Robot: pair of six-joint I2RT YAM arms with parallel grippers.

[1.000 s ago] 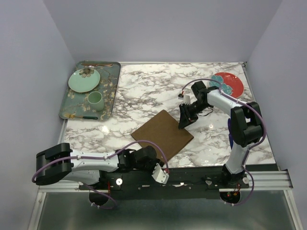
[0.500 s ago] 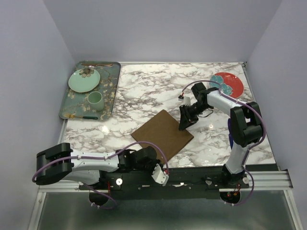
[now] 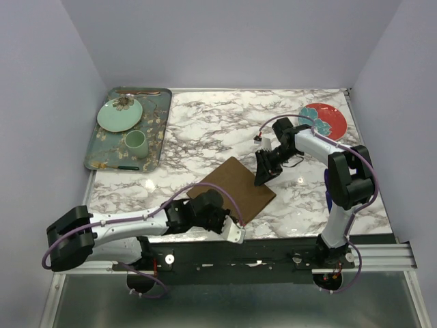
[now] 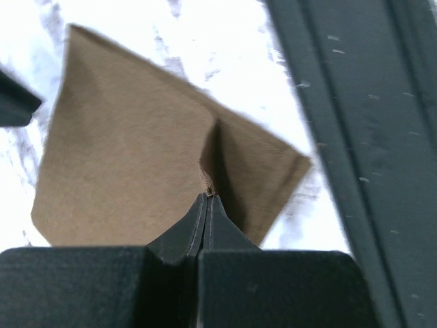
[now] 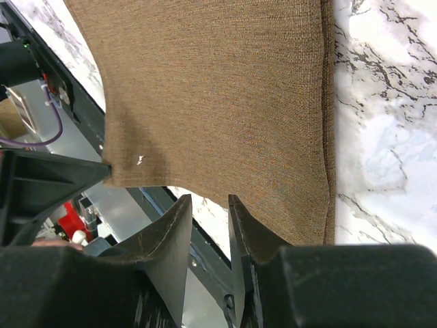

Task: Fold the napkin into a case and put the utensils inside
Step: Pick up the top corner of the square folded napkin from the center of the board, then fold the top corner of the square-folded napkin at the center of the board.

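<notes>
Napkin: your brown napkin point(image 3: 232, 188) lies folded in layers on the near middle of the table, just beyond the arms' rail.
Heading: it sits cornerwise, 1 corner toward the far wall and 1 toward the rail, so its edges run diagonal to the table's edges.
Left gripper: your left gripper point(image 4: 207, 198) is closed tight on the napkin's near corner, with a small ridge of cloth drawn up at the pinch.
Right gripper: your right gripper point(image 5: 208, 201) is at the napkin's far-right edge, its jaws a narrow gap apart; whether they grip cloth I cannot tell.
Surface: white marble-patterned table point(image 3: 205, 123) with grey veins.
Room: plain pale lilac walls on 3 sides.
Left corner: floral green tray point(image 3: 158, 130) carrying a green plate point(image 3: 119, 115) and cup point(image 3: 135, 143).
Right corner: red plate point(image 3: 328, 119).
</notes>
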